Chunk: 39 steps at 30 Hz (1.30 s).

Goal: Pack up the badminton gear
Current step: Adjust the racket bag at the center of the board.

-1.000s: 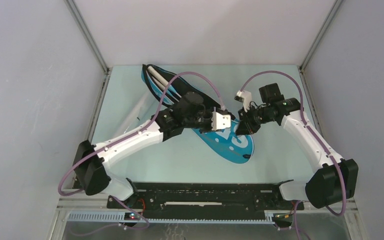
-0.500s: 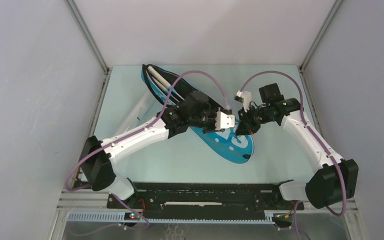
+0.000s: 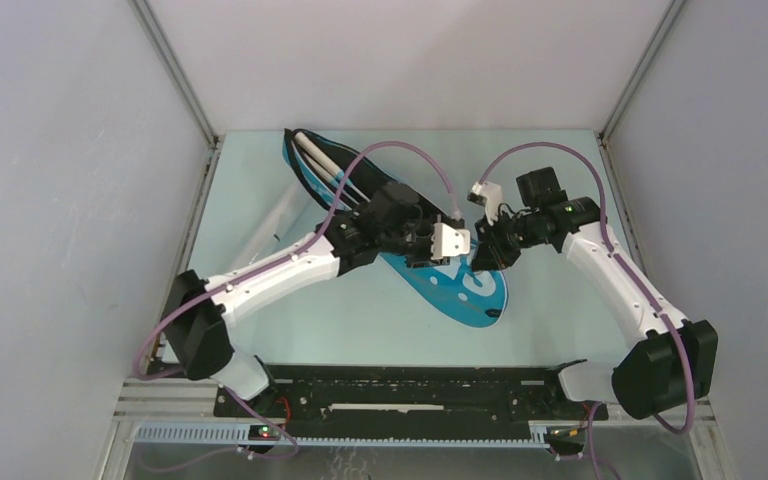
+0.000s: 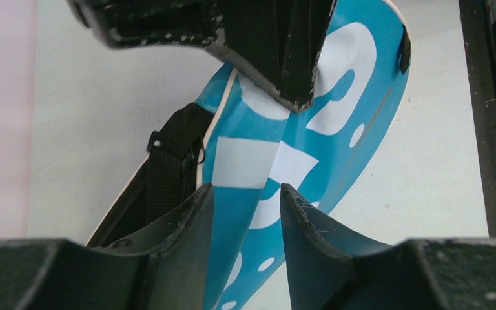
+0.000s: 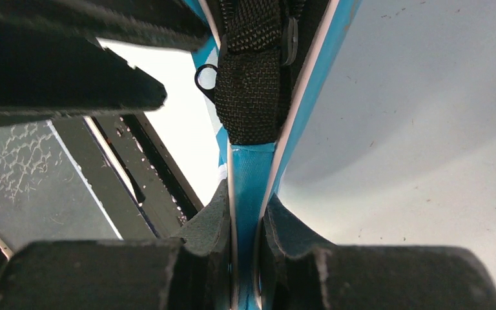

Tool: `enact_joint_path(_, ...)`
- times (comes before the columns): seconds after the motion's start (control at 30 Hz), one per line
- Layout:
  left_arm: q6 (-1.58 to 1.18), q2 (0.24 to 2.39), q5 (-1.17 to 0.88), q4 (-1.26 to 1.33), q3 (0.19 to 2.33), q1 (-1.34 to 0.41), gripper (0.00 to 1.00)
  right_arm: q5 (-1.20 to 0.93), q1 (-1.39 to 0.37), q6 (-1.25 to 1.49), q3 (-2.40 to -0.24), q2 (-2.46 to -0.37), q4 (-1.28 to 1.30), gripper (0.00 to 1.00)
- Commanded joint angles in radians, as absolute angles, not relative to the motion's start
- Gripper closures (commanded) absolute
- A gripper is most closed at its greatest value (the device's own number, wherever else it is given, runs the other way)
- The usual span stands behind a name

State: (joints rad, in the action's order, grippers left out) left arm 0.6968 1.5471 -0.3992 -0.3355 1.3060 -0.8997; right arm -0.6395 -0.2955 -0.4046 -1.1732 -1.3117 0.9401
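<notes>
The blue racket bag (image 3: 472,292) lies slantwise on the table, its open end at the far left, where white racket handles (image 3: 314,153) stick out. My right gripper (image 3: 483,256) is shut on the bag's raised blue edge (image 5: 250,169), just below the black strap (image 5: 252,84). My left gripper (image 3: 460,256) hovers open over the bag's middle, close to the right gripper; its jaws (image 4: 245,194) stand apart above the bag's printed face (image 4: 336,110) and strap (image 4: 171,161). Shuttlecocks and the tube are out of view.
The table is pale green, with grey walls on three sides. A black rail (image 3: 410,385) runs along the near edge between the arm bases. Purple cables loop over both arms.
My left arm has barely moved, keeping its gripper close to the right gripper. The right gripper has kept its hold on the bag's edge.
</notes>
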Motion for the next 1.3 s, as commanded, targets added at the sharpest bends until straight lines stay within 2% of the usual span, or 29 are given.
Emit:
enact_joint_path(0.0,0.684,1.444,-0.438,-0.366,1.36,-0.855,0.5,-0.589,-0.318,-0.44,-1.139,-1.287,1.034,1.0)
enact_joint_path(0.27,0.644,1.424,-0.47,-0.324,1.335,-0.766,0.33,-0.597,-0.33,-0.452,-1.139,-1.275,1.036,1.0)
enact_joint_path(0.57,0.546,1.554,-0.616,-0.329,1.429,-0.742,0.28,-0.601,-0.34,-0.452,-1.14,-1.249,1.029,1.0)
enact_joint_path(0.83,0.515,1.631,-0.72,-0.354,1.499,-0.74,0.31,-0.595,-0.359,-0.452,-1.14,-1.259,1.023,1.0)
enact_joint_path(1.17,0.492,1.706,-0.892,-0.384,1.538,-0.74,0.39,-0.588,-0.362,-0.452,-1.139,-1.259,1.022,1.0)
enact_joint_path(1.27,0.511,1.711,-0.905,-0.408,1.537,-0.739,0.46,-0.586,-0.362,-0.453,-1.139,-1.258,1.019,1.0)
